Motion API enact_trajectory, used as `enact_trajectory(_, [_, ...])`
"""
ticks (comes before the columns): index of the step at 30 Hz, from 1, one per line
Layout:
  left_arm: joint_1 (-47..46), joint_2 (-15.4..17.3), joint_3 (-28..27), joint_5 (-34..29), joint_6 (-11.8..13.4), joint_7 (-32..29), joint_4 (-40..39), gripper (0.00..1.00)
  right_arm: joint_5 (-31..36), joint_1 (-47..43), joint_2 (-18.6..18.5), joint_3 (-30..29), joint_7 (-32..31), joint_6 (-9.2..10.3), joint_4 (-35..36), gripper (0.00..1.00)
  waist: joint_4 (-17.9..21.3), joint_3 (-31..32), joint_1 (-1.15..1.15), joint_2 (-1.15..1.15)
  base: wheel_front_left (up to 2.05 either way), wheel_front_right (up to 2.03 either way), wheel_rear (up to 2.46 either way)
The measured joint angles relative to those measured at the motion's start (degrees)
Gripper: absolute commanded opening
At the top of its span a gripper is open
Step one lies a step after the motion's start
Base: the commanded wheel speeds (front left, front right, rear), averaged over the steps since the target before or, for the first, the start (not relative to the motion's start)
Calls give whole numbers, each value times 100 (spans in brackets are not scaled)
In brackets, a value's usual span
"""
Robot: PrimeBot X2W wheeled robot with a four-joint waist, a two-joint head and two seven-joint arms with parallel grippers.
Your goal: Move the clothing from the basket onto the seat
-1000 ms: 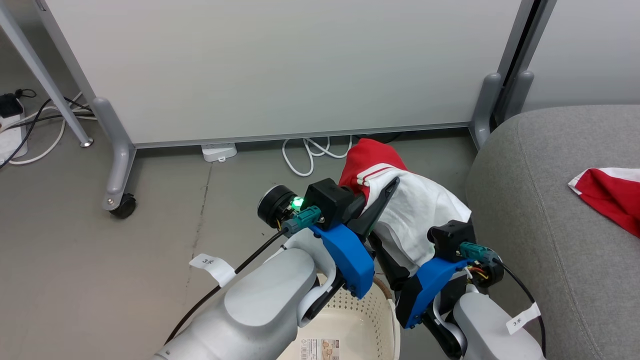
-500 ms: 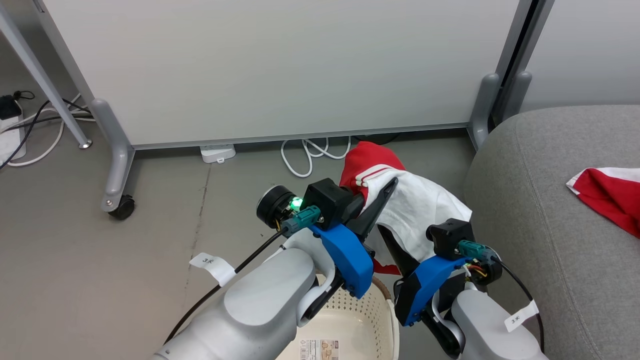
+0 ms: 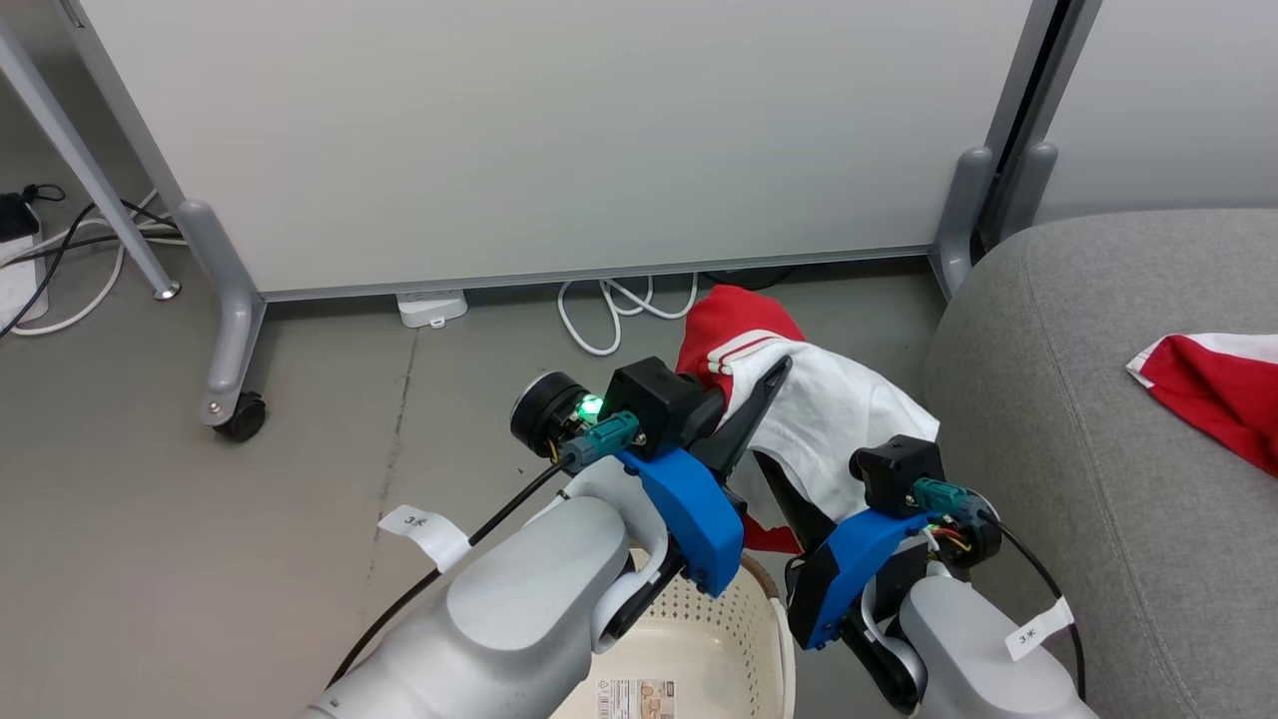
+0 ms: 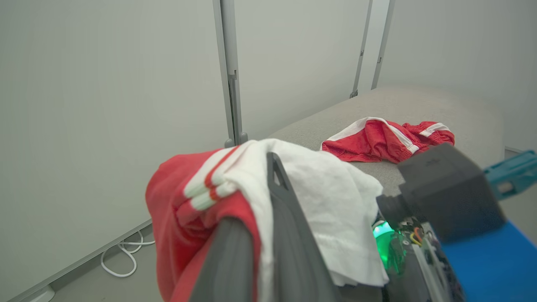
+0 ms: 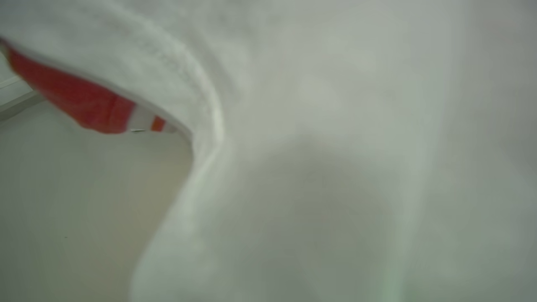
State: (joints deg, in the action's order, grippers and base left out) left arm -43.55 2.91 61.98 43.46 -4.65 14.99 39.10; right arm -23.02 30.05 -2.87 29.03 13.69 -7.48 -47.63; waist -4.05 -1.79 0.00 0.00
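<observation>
**Transfer part done: one garment laid, one held aloft, short of the seat.**

Open floor [image 3: 200,519] is noted at left, bounded behind by the panel [image 3: 559,140] foot and loose cables [image 3: 609,310]. The basket [image 3: 699,639] sits low at centre; no cloth is seen in the visible part of its inside, the rest being hidden by forearms. The left gripper [image 3: 759,394] is closed, with the garment [image 3: 839,419] pinched between its fingers [image 4: 289,235] above the basket rim. The cloth is draped over the right gripper [image 3: 794,499], so its opening cannot be told. The rounded edge of the seat [image 3: 1048,479] lies just right of the garment, with bare cushion beyond. The other garment [image 3: 1208,389] is already laid further in. Carry and release are judged outstanding.
</observation>
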Motion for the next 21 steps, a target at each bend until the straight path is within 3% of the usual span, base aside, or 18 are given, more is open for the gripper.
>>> enact_trajectory(2, [0, 0, 0, -1, 7, 0, -2, 50, -26, 10, 0, 11, 4, 0, -18, 0, 4, 5, 0, 0, 0, 0, 0])
enact_trajectory(5, [0, 0, -8, -10, 14, 0, -8, 96, -30, 22, 0, 21, 19, 0, -33, 0, 11, 14, 0, 0, 0, 0, 0])
enact_trajectory(6, [0, 0, -15, -18, 15, 0, -9, 100, -33, 23, -1, 25, 19, 0, -40, 0, 12, 16, 0, 0, 0, 0, 0])
enact_trajectory(21, [10, 0, -85, -77, 31, 1, 1, 100, -78, 35, -1, 55, 60, 0, -140, 0, 26, 62, 0, 0, 0, 0, 0])
